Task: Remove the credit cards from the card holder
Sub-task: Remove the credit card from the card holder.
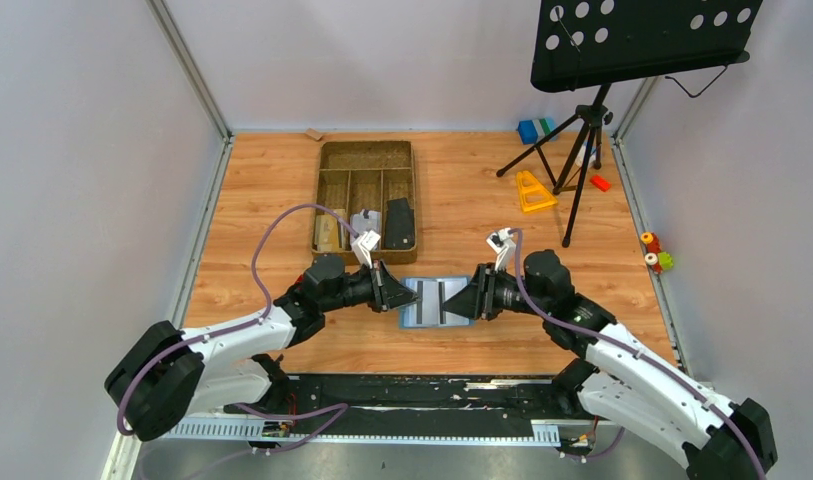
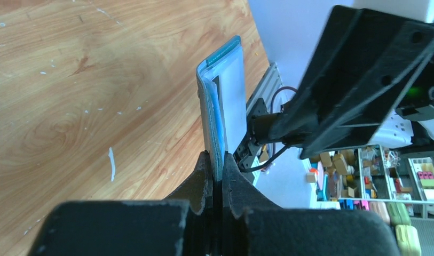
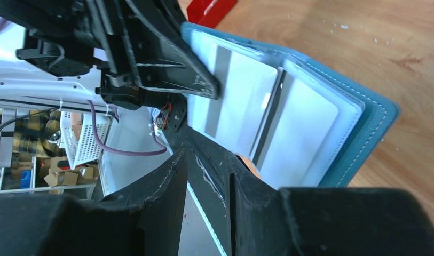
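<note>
Card holder (image 1: 432,303) is open toward the near edge of the surface (image 1: 262,200), mid-width, between both arms. Left claw (image 2: 217,162) is clamped tight on one edge. Right claw (image 3: 206,165) shows a narrow gap with nothing in it, just beside the credit cards (image 3: 241,101). Cards are likely light, stiff, slick and snug in clear sleeves; holder looks floppy. Pinch an exposed card edge, pull along the sleeve. No readable print. Brown tray (image 1: 365,170) sits farther back.
</note>
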Robot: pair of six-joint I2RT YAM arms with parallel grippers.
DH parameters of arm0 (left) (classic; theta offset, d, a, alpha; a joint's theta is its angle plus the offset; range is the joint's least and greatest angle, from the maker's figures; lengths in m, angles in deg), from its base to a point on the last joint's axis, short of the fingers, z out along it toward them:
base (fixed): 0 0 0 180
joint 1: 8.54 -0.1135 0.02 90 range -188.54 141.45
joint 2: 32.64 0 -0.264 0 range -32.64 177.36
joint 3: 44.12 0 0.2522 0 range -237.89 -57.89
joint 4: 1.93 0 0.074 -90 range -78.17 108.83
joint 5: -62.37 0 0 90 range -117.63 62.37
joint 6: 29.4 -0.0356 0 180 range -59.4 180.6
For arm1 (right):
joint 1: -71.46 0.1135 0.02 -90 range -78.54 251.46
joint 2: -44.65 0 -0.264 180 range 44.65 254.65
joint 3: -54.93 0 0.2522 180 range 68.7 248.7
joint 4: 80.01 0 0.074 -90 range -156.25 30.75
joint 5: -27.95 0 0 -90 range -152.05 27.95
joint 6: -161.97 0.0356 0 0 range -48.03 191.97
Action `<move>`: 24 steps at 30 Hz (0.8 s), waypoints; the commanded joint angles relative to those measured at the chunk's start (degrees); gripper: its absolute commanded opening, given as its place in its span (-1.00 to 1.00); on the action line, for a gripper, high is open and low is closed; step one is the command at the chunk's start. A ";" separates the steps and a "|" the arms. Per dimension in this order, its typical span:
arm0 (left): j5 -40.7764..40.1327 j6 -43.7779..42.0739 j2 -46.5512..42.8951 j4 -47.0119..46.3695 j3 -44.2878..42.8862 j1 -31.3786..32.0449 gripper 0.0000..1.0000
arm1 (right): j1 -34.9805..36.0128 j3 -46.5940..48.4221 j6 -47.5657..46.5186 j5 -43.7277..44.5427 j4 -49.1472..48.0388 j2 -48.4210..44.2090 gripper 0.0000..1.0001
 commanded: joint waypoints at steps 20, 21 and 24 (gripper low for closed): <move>5.63 8.31 -1.60 -16.73 1.95 -1.34 -1.00 | -1.30 -4.91 8.43 -2.86 -11.33 4.81 -0.20; 6.07 8.88 -1.53 -17.98 2.07 -1.34 -1.00 | -1.36 -4.98 8.52 -2.63 -11.37 4.81 -0.20; 7.24 10.72 -1.22 -20.80 2.17 -1.30 -1.00 | -1.43 -5.62 9.02 -2.54 -12.16 4.84 -0.18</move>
